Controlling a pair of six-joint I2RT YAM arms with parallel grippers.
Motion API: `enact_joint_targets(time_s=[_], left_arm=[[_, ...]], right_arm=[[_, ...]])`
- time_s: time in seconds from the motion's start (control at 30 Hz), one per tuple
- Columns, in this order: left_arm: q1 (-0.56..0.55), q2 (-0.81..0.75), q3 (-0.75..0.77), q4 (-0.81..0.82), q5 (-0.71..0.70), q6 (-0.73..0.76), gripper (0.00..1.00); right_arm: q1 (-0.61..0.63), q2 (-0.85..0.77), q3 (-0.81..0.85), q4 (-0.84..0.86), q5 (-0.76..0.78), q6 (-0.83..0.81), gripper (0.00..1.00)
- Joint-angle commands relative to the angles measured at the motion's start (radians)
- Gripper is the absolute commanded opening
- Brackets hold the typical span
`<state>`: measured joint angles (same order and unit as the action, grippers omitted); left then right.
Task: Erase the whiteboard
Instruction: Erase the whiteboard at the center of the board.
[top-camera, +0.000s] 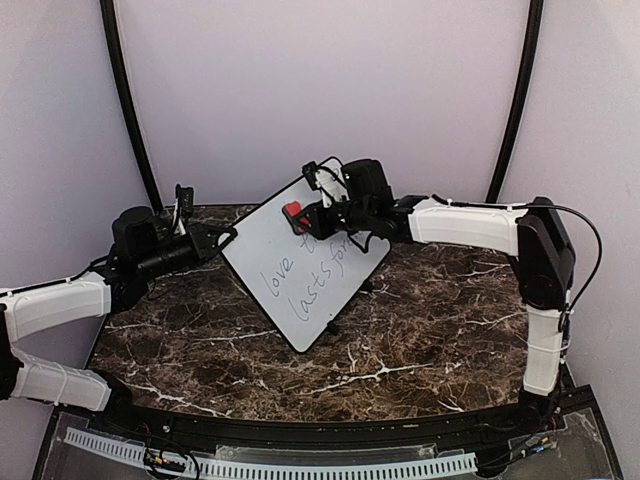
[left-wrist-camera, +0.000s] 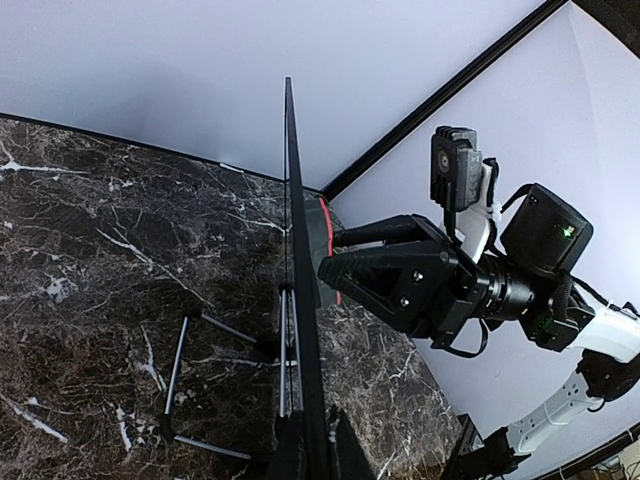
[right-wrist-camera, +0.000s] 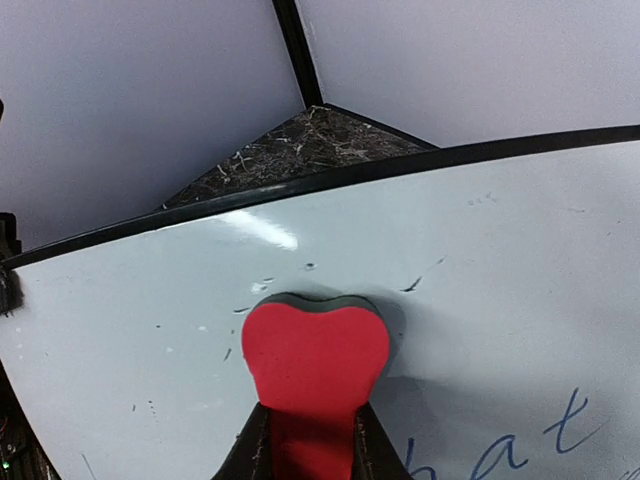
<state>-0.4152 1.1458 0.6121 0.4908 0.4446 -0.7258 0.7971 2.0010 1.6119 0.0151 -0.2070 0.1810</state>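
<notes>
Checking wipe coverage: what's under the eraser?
The whiteboard, with the eraser against it in the right gripper. Around the pad only small ink flecks show; writing sits lower right. Any ink directly beneath is covered.

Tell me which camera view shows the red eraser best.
Right wrist. The red eraser fills the centre, its heart-shaped face clear, pinched in the right claw against the whiteboard. Top external shows only a small red spot near the board's upper edge; left wrist shows just a thin red edge beside the board.
</notes>
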Motion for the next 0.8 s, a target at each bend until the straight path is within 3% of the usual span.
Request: enact_joint_targets(time_s=[0.0,0.43,0.77], left_arm=[[-0.028,-0.050,0.013,0.161,0.174,0.034,0.00],[-0.028,-0.056,0.015,0.159,0.173,0.037,0.00],[-0.028,-0.055,0.015,0.160,0.175,0.039,0.00]], right_arm=[[0.028,0.012,0.004,-0.024,-0.010,0.023,0.03],[-0.139,0.037,-0.058,0.021,0.053,0.110,0.03],[-0.173,0.114,0.107,-0.076,0.036,0.069,0.03]])
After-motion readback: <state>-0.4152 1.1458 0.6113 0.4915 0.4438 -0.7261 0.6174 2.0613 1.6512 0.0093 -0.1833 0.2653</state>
